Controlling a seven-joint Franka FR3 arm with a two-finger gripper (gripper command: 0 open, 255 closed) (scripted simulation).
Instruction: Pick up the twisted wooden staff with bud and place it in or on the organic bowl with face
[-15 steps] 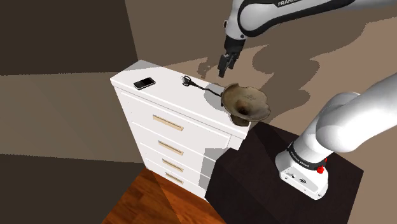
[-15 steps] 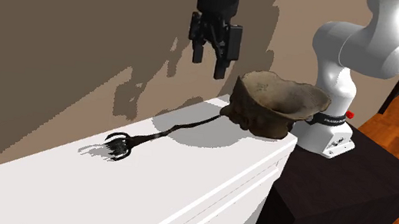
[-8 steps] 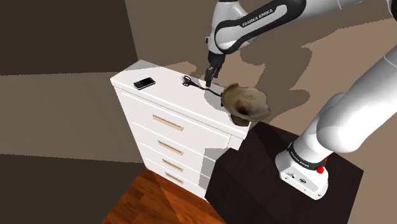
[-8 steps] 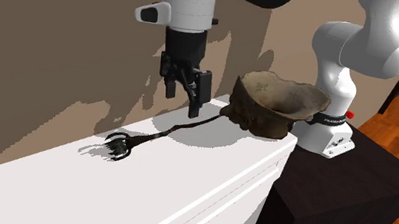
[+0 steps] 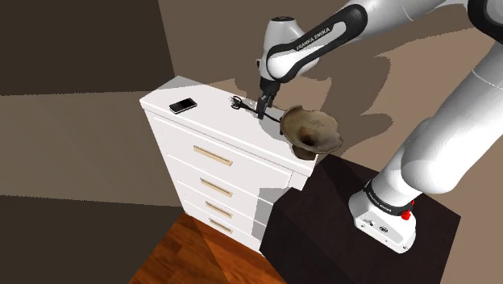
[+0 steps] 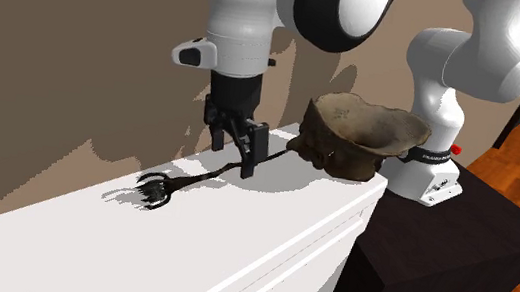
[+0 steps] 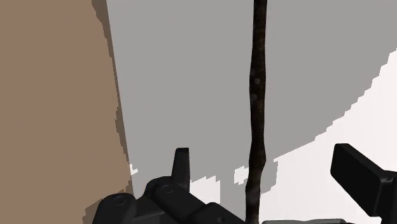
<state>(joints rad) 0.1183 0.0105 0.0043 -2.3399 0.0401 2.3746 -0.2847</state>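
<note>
Gripper [image 6: 235,157] low over a white dresser [image 5: 211,121]: I read its fingers as spread apart astride the thin dark staff [image 6: 199,175], neither one touching it in the wrist view. The staff lies flat on the dresser top, its clawed head at 10 o'clock of the brown bowl [image 6: 360,131]. A black phone [image 5: 183,105] lies at 9 o'clock of the staff. Brown wall [image 6: 78,49] behind, wood floor [image 5: 201,258] below.

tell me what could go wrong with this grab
1. The staff is thin and lies flat on the dresser; the open gripper straddling it could close over it and miss, or scrape the top.
2. The staff's end lies close to the bowl, which sits by the dresser's edge; lifting might nudge it off.
</note>
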